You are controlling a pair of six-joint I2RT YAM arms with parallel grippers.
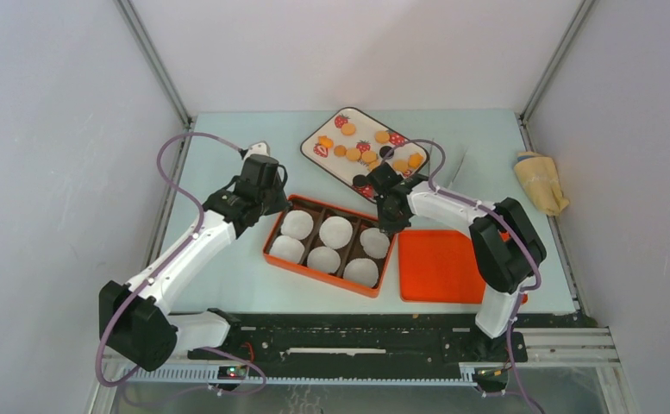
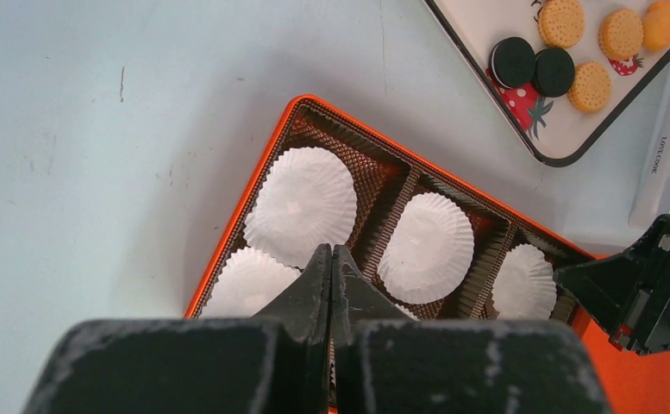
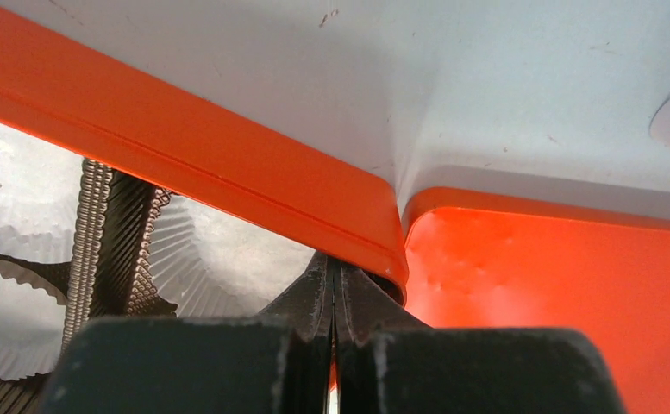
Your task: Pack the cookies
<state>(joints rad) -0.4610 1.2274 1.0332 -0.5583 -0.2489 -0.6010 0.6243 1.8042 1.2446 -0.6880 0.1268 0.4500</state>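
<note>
The cookies (image 1: 353, 153) lie on a strawberry-print tray (image 1: 341, 172) at the back: several golden discs and a few black ones (image 2: 514, 61), also golden ones (image 2: 560, 21) in the left wrist view. An orange box (image 1: 272, 238) holds several white paper cups (image 2: 303, 203), all empty. My left gripper (image 1: 272, 200) is shut on nothing and hovers over the box's left end, its tips (image 2: 332, 254) above the left cups. My right gripper (image 1: 390, 222) is shut and empty, its tips (image 3: 334, 263) right at the box's far right corner rim (image 3: 228, 185).
An orange lid (image 1: 439, 266) lies flat just right of the box, also the lid (image 3: 572, 285) in the right wrist view. A white utensil (image 2: 663, 155) rests beside the tray. A beige cloth (image 1: 540, 181) sits at the right table edge. Walls close in on both sides.
</note>
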